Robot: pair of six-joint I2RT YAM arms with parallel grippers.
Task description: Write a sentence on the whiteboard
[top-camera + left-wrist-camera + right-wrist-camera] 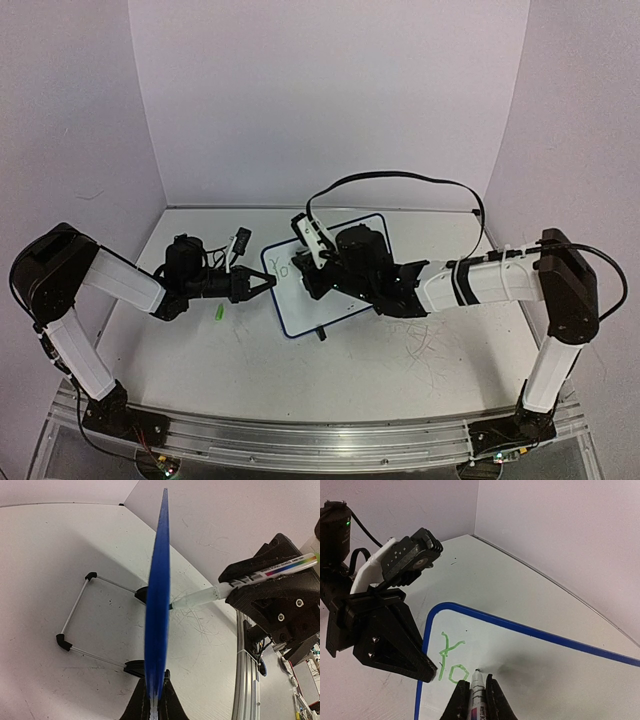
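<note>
Looking down from the top camera, you see the whiteboard (303, 300) propped on the table (300, 375), the left gripper (268, 285) at its left edge and the right gripper (312, 272) over its face. On your left wrist view, the jaws clamp the board's blue rim. On your right wrist view, the jaws grip a marker (478, 689), tip just right of the sentence (451, 662), which reads only "Yo".

Scene is evenly, diffusely lit, with a violet cast on the walls (330, 100); soft shadows are thrown on the table (300, 370), the whiteboard (158, 605) rim is blurred near the left wrist lens, and wrist-view edges are bowed.
</note>
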